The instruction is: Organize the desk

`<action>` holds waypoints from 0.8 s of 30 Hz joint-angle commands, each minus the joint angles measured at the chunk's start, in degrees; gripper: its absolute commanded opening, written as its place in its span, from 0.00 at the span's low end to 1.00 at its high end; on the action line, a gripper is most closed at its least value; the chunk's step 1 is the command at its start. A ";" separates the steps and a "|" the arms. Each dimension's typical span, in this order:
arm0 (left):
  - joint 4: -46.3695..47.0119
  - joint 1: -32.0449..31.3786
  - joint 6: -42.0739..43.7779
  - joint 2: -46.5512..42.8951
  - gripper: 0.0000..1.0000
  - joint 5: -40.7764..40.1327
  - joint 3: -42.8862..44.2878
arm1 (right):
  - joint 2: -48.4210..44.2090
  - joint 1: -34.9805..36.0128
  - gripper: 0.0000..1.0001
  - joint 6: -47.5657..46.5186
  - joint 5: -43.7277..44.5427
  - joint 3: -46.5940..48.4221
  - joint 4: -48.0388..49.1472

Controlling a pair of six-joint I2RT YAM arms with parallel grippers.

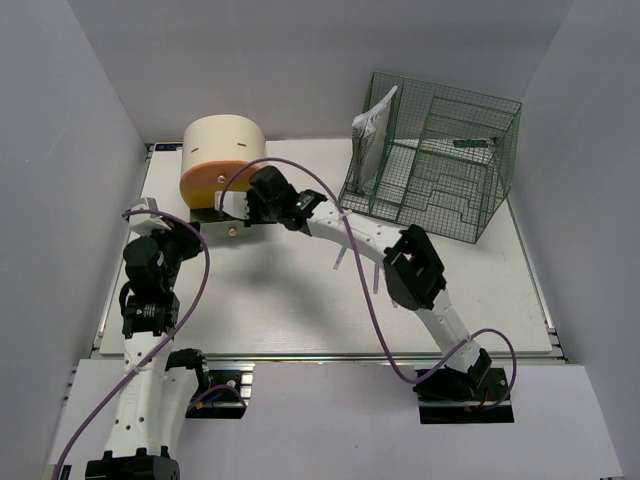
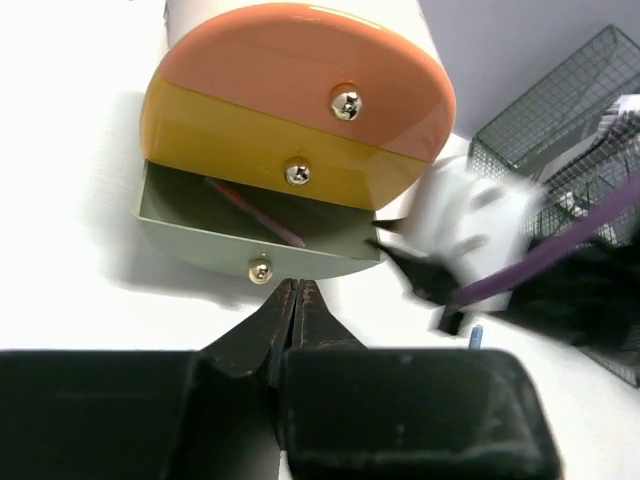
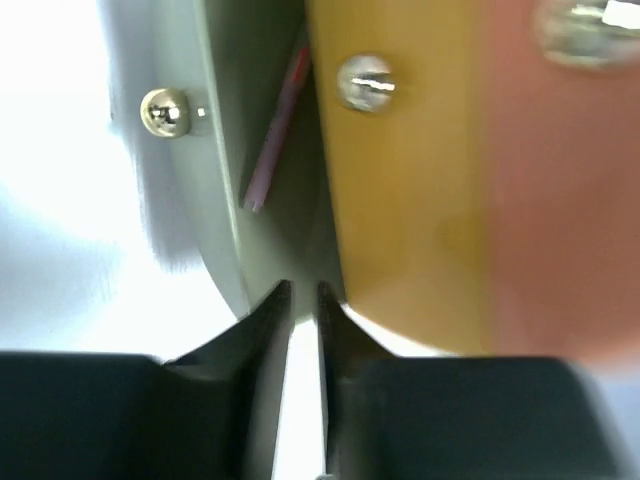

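The white desk (image 1: 290, 310) carries a cream-and-orange round drawer box (image 1: 222, 155) at the back left. Its bottom green drawer (image 2: 200, 238) is pulled out, and a pink pen (image 2: 258, 208) lies inside. My left gripper (image 2: 297, 285) is shut, its tips well short of the drawer's brass knob (image 2: 260, 268). In the top view it (image 1: 190, 226) sits at the box's front left. My right gripper (image 3: 303, 290) reaches across to the drawer's right end with a narrow gap between its jaws and nothing in them. The drawer (image 3: 215, 200) and the pen (image 3: 278, 130) lie just beyond its tips.
A green wire rack (image 1: 435, 155) stands at the back right with a white packet (image 1: 372, 135) leaning in its left side. Two thin sticks (image 1: 340, 258) lie on the desk by the right arm's forearm. A purple cable (image 1: 365, 310) loops over the desk's middle.
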 commanded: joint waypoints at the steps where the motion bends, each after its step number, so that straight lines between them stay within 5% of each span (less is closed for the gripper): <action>1: 2.44 -0.69 0.64 0.11 0.10 4.02 0.94 | -11.03 -1.50 0.16 10.33 -2.68 -1.27 1.54; 4: 6.31 -0.69 0.91 0.72 0.07 8.86 -0.38 | -17.80 -4.57 0.02 18.60 -4.70 -6.71 0.75; 8: 17.35 -1.21 -1.36 4.40 0.10 23.58 -3.10 | -26.42 -9.23 0.00 29.67 -12.23 -15.50 -1.97; 15: 18.18 -4.81 -3.05 15.04 0.40 37.43 1.02 | -45.04 -22.22 0.00 42.87 -30.96 -38.25 -2.33; 16: 18.18 -6.04 -2.78 15.84 0.44 37.53 1.98 | -47.15 -23.72 0.07 42.61 -33.86 -43.06 -1.19; 17: 17.75 -7.36 -2.43 16.37 0.47 37.44 2.68 | -50.91 -25.04 0.37 42.52 -34.84 -45.11 -0.66; 20: 14.34 -13.94 0.02 20.14 0.53 34.73 5.76 | -58.30 -28.29 0.64 43.40 -38.28 -53.71 3.36; 24: 8.96 -24.31 3.72 27.87 0.56 26.04 10.94 | -65.18 -32.96 0.65 43.67 -38.72 -60.24 5.41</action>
